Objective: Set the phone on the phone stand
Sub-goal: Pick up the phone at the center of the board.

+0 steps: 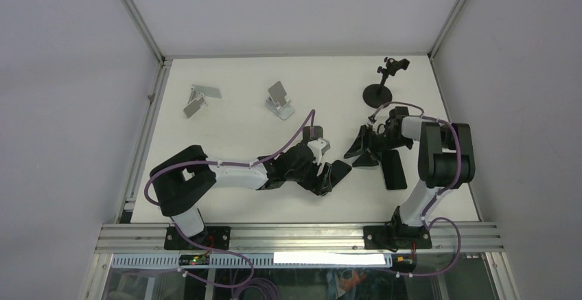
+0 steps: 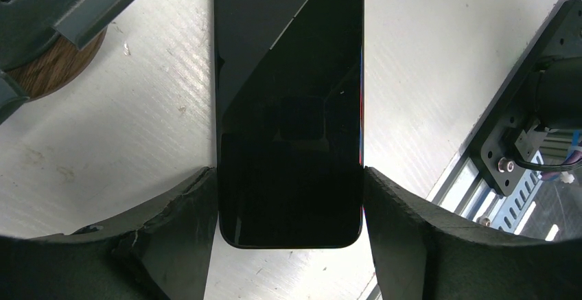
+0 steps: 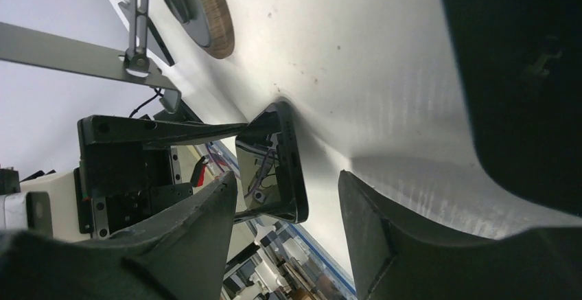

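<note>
- Toward the far left corner of the counter stands a silver stand.
- Right of it, along the far edge, is a second silver stand.
- The left fingers are clamped on the long edges of the phone. It sits around the middle of the counter, toward the near edge, dark screen facing the wrist camera. The right wrist view shows it tilted against the surface.
- The right fingers are spread apart with nothing between them, pointing at the phone from just beside it.
- A dark flat slab lies near the right edge.
- A black stand with a round base sits by the far right corner.
</note>
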You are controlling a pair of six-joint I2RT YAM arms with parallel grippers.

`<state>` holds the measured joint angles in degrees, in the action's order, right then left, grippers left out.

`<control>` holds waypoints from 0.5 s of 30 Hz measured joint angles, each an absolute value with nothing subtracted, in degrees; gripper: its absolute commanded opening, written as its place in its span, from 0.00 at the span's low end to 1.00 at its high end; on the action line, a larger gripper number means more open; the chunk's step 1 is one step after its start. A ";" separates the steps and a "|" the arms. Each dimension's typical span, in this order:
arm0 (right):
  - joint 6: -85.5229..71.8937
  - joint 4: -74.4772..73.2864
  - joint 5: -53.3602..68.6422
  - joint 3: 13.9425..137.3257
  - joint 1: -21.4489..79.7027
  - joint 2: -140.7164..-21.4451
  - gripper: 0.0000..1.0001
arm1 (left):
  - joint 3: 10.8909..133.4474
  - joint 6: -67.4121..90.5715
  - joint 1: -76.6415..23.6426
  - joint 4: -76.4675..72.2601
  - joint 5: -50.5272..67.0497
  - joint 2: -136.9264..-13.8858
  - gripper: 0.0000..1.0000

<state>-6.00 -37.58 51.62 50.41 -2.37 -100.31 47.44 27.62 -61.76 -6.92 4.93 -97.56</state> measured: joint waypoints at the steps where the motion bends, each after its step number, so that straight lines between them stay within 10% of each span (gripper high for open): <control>1: -6.35 -37.63 51.31 50.37 -2.37 -100.73 0.58 | 47.42 27.73 -61.76 -7.09 4.93 -97.62 0.14; 15: -9.02 -37.63 53.23 49.91 -1.85 -104.27 0.32 | 47.35 29.76 -61.04 -10.31 6.46 -98.94 0.15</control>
